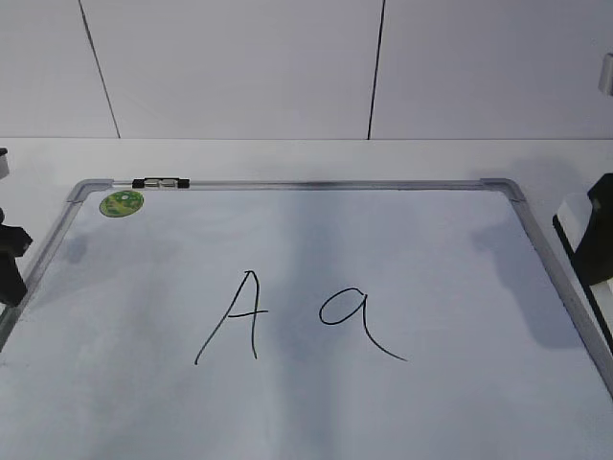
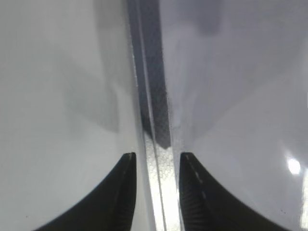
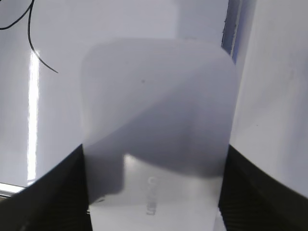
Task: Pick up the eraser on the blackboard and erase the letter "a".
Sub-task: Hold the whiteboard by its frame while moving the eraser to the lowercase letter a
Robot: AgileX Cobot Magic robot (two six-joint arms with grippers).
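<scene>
- The right gripper has its two black fingers spread wide against the long sides of the eraser, a flat white oblong plastic block with rounded corners, which it appears to grip.
- It waits at the right edge of the blackboard, a large white dry-erase board with a grey metal frame, lying on the white table.
- The left gripper is slightly open and empty, straddling the frame's left rail.
- Pick-up looks done; wiping remains, since the letter "a", thin black handwriting, is intact beside a capital "A".

Eraser (white) aloft beyond blackboard's right frame.
</scene>
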